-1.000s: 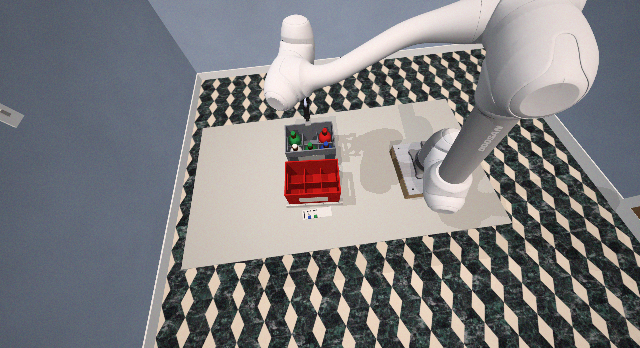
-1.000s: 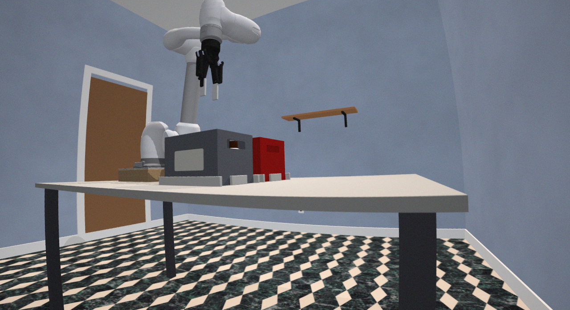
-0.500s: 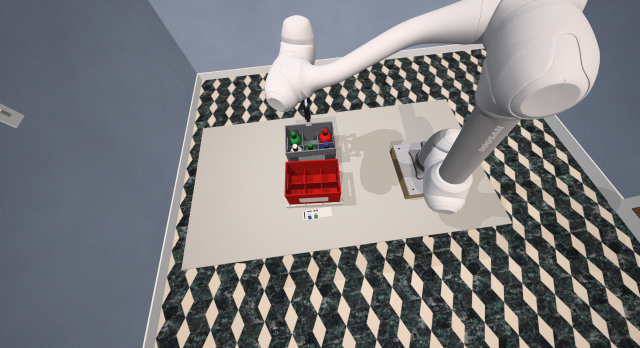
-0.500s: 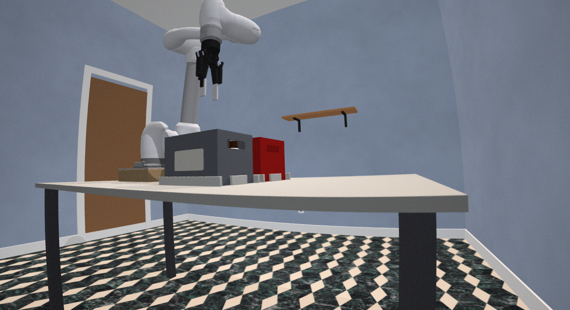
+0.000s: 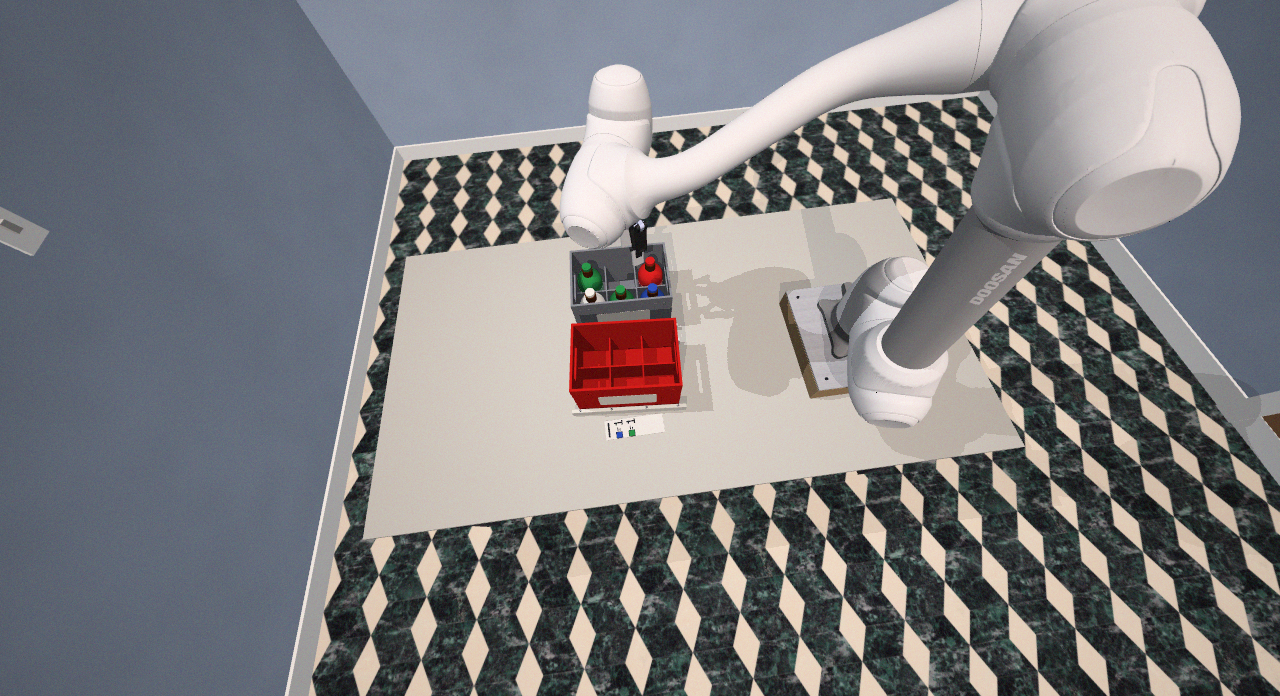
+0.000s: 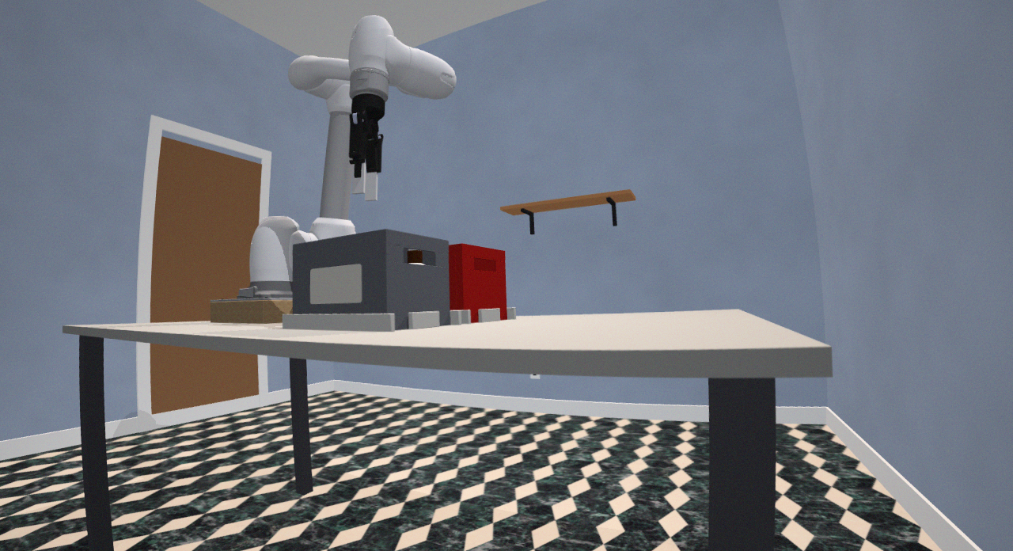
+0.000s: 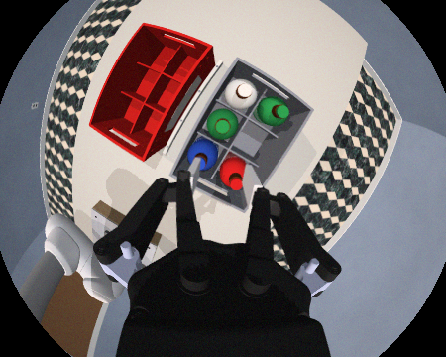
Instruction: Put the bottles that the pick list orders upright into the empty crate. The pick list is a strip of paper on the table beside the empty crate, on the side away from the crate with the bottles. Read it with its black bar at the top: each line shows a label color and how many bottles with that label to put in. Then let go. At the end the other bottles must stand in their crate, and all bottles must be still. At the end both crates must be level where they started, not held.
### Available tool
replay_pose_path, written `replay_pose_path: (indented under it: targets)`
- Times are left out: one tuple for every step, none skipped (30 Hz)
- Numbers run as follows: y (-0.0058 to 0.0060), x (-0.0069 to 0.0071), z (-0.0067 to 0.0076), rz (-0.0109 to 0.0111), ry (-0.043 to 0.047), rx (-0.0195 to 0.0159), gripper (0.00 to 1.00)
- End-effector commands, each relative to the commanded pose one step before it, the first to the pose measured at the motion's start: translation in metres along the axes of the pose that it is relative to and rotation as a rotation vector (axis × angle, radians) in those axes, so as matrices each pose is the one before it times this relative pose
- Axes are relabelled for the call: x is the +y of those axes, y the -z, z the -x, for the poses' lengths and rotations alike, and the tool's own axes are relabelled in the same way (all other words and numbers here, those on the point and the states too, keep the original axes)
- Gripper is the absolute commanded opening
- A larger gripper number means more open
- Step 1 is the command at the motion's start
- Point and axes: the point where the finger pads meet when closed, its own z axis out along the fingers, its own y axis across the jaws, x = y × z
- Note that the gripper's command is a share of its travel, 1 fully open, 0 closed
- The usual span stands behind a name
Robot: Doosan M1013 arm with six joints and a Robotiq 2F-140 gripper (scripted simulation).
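Above the grey crate [image 6: 368, 267] my gripper [image 6: 366, 186] hangs, fingers partly spread, pinching nothing. Five bottles stand inside, blue bottle [image 7: 201, 153] included; red crate [image 5: 624, 362] alongside holds none.

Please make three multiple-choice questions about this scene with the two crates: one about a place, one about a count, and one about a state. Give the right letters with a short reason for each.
1. Where does the pick list lie?
A. inside the grey crate
B. on the table beside the red crate, on the side away from the grey crate
C. on the floor

2. How many bottles stand in the grey crate?
A. three
B. five
C. six

3. What state is the gripper in?
A. open and holding nothing, above the grey crate
B. shut on the red bottle
C. resting in the red crate

Answers:
1 B: the top view shows the strip next to the red crate, opposite the grey one.
2 B: one white, two green, one blue, one red; one cell is free.
3 A: the jaws stand apart in the air with nothing between them.
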Motion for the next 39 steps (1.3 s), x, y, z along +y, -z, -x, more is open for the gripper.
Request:
replay_pose_path:
  targets:
    - [-0.01638, -0.01100, 0.01052, -0.00199, 0.15552, 0.00665, 0.38]
    - [-0.00366, -0.00279, 0.00196, 0.00000, 0.03333, 0.00000, 0.38]
    - [-0.00366, -0.00285, 0.00187, 0.00001, 0.03254, -0.00004, 0.38]
    - [-0.00366, -0.00291, 0.00177, 0.00001, 0.03261, -0.00004, 0.38]
    - [-0.00366, -0.00297, 0.00168, 0.00001, 0.03272, -0.00003, 0.38]
    - [0.00000, 0.00000, 0.00000, 0.00000, 0.00000, 0.00000, 0.38]
    - [0.00000, 0.00000, 0.00000, 0.00000, 0.00000, 0.00000, 0.38]
    - [-0.00366, -0.00302, 0.00158, -0.00002, 0.03547, 0.00011, 0.38]
    - [-0.00366, -0.00307, 0.00147, 0.00000, 0.03333, 0.00000, 0.38]
    - [-0.00366, -0.00312, 0.00137, 0.00000, 0.03333, 0.00000, 0.38]
    - [-0.00366, -0.00316, 0.00126, 0.00000, 0.01873, 0.00000, 0.38]
    - [-0.00366, -0.00319, 0.00121, 0.00000, 0.00000, 0.00000, 0.38]
    - [-0.00366, -0.00319, 0.00121, 0.00000, 0.00000, 0.00000, 0.38]
    - [-0.00366, -0.00319, 0.00121, 0.00000, 0.00000, 0.00000, 0.38]
    - [-0.00106, -0.00093, 0.00035, 0.00000, 0.00000, 0.00000, 0.38]
    - [0.00000, 0.00000, 0.00000, 0.00000, 0.00000, 0.00000, 0.38]
    - [0.00000, 0.00000, 0.00000, 0.00000, 0.00000, 0.00000, 0.38]
    - [0.00000, 0.00000, 0.00000, 0.00000, 0.00000, 0.00000, 0.38]
    - [0.00000, 0.00000, 0.00000, 0.00000, 0.00000, 0.00000, 0.38]
    - [0.00000, 0.00000, 0.00000, 0.00000, 0.00000, 0.00000, 0.38]
    - [0.00000, 0.00000, 0.00000, 0.00000, 0.00000, 0.00000, 0.38]
    - [0.00000, 0.00000, 0.00000, 0.00000, 0.00000, 0.00000, 0.38]
    - [0.00000, 0.00000, 0.00000, 0.00000, 0.00000, 0.00000, 0.38]
    - [0.00000, 0.00000, 0.00000, 0.00000, 0.00000, 0.00000, 0.38]
    - [0.00000, 0.00000, 0.00000, 0.00000, 0.00000, 0.00000, 0.38]
    - [0.00000, 0.00000, 0.00000, 0.00000, 0.00000, 0.00000, 0.38]
    - [0.00000, 0.00000, 0.00000, 0.00000, 0.00000, 0.00000, 0.38]
    - [-0.00133, 0.00000, 0.00000, 0.00000, 0.00000, 0.00000, 0.38]
    - [-0.00133, 0.00000, 0.00000, 0.00000, 0.00000, 0.00000, 0.38]
    - [-0.00133, 0.00000, 0.00000, 0.00000, 0.00000, 0.00000, 0.38]
    - [-0.00133, 0.00000, 0.00000, 0.00000, 0.00000, 0.00000, 0.38]
    - [-0.00133, 0.00000, 0.00000, 0.00000, 0.00000, 0.00000, 0.38]
    - [-0.00133, 0.00000, 0.00000, 0.00000, 0.00000, 0.00000, 0.38]
    - [-0.00133, 0.00000, 0.00000, 0.00000, 0.00000, 0.00000, 0.38]
    - [-0.00133, 0.00000, 0.00000, 0.00000, 0.00000, 0.00000, 0.38]
    - [-0.00133, 0.00000, 0.00000, 0.00000, 0.00000, 0.00000, 0.38]
    - [-0.00133, 0.00000, 0.00000, 0.00000, 0.00000, 0.00000, 0.38]
    - [-0.00133, 0.00000, 0.00000, 0.00000, 0.00000, 0.00000, 0.38]
    - [-0.00133, 0.00000, 0.00000, 0.00000, 0.00000, 0.00000, 0.38]
